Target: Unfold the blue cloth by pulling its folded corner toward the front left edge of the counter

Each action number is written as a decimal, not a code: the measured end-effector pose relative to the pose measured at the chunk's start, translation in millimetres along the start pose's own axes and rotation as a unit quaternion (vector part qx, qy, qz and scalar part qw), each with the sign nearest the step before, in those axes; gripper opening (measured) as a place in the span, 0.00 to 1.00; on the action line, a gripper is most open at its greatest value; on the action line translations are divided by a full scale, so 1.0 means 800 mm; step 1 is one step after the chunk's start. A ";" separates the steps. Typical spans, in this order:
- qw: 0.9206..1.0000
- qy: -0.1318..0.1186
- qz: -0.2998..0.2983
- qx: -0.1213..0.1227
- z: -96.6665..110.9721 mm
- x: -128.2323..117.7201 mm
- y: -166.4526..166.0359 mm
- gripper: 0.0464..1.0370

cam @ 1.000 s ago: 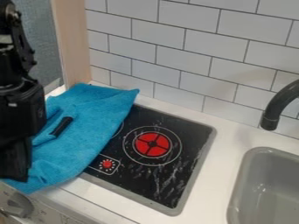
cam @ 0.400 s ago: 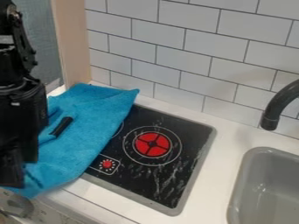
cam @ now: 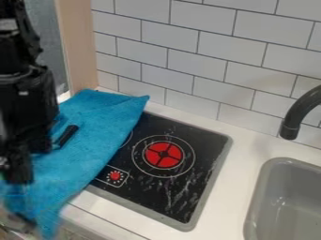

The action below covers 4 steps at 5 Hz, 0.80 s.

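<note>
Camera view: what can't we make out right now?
All in the camera view:
- Whether the end effector grips the blue cloth: overlap and blur.
- Black handle, left end: behind the arm.
- Stovetop, left part: under the cloth.
- Faucet base: cut off by right edge.
- Sink, right side: same edge.

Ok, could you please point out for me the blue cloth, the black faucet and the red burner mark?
Blue cloth point(cam: 103, 136): camera view, on its middle, left of the burner.
Black faucet point(cam: 291, 125): camera view, near its spout end.
Red burner mark point(cam: 154, 158): camera view, on its lower left part.
</note>
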State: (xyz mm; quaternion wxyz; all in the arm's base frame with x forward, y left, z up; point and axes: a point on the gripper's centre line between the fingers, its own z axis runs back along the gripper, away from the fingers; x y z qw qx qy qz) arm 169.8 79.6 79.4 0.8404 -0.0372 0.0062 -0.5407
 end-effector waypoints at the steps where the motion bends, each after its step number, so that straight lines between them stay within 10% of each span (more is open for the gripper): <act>1: 1.000 -0.008 -0.001 -0.002 0.007 0.012 0.003 0.96; 4: 1.000 -0.008 -0.016 0.005 0.020 0.050 0.017 0.96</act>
